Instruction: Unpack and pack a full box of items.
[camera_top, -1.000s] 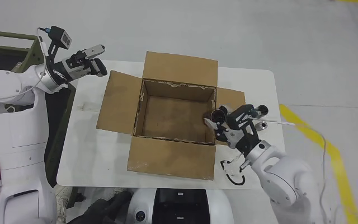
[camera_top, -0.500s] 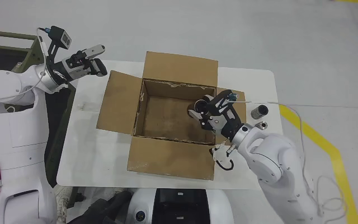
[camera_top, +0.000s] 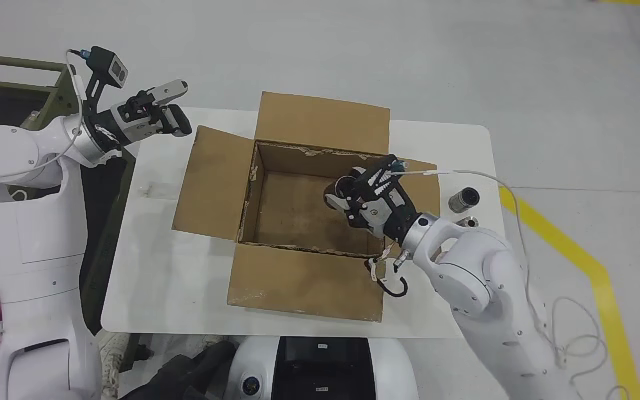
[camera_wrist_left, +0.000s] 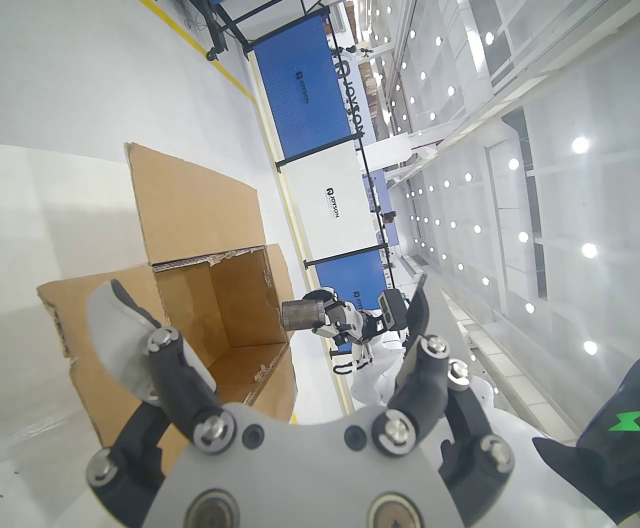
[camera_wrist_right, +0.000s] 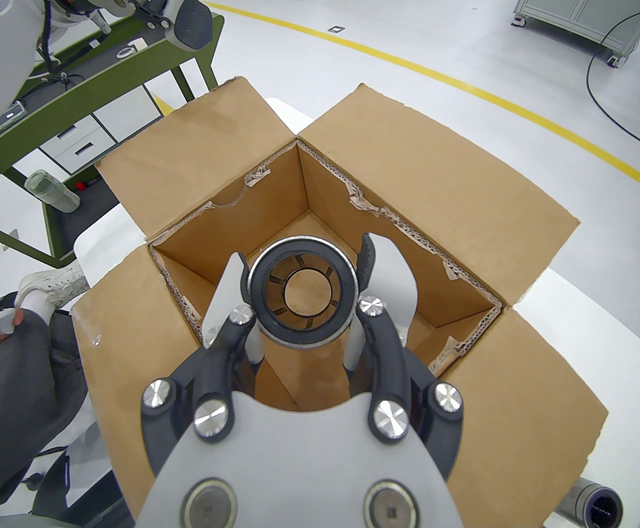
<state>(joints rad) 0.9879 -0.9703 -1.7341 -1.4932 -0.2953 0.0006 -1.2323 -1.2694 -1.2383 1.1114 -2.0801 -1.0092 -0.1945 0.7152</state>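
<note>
R end effector (camera_wrist_right: 301, 252) clamped on steel sleeve (camera_wrist_right: 261, 295), bore pointing down into box (camera_top: 322, 122), toward its R side, not yet on the floor. My plan: lower straight, stay off the torn rim, seat it before letting go. L end effector (camera_wrist_left: 265, 305) has fingers apart, off desk (camera_top: 160, 270) corner. 2nd sleeve (camera_top: 461, 199) on desk by R flap.
</note>
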